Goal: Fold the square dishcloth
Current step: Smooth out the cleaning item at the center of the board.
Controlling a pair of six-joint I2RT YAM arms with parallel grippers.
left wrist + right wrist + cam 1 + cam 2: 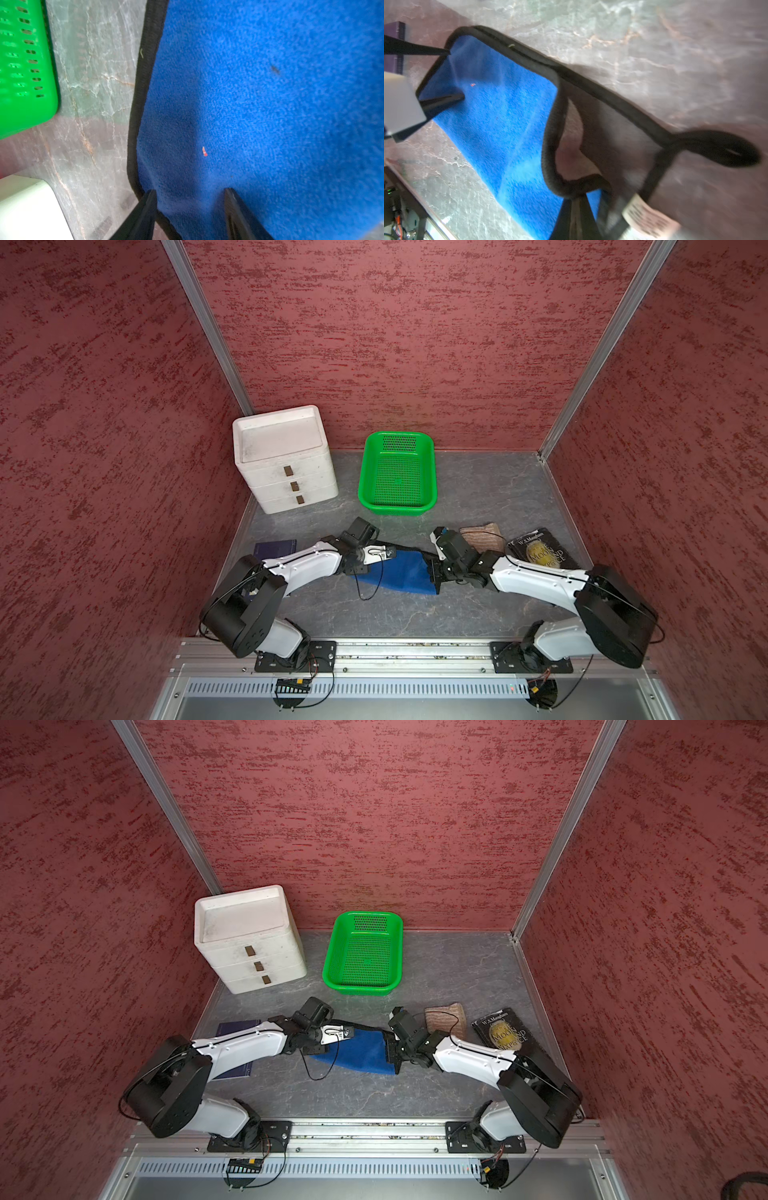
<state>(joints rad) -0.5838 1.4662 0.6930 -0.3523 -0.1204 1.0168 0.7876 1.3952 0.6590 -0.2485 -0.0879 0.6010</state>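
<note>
Left of the green basket (397,472), a white drawer unit (286,460) stands in the back corner. Also left of the basket but nearer the robot, a purple notebook (275,549) lies flat, partly under the left arm. In front of the basket, the left gripper (189,190) sits at the left corner of the dishcloth (401,572). Its jaws are parted, and blue fabric lies between the fingers (145,214). The dishcloth, blue with black edging, rests on the grey table (478,489) directly in front of the basket, between the two grippers. At its right side the right gripper (578,200) is clenched on the black hem. That edge is raised and curled over, showing a grey underside. Right of the basket and nearer the robot lie a brown cloth (482,536) and, further right, a dark paperback (542,551).
</note>
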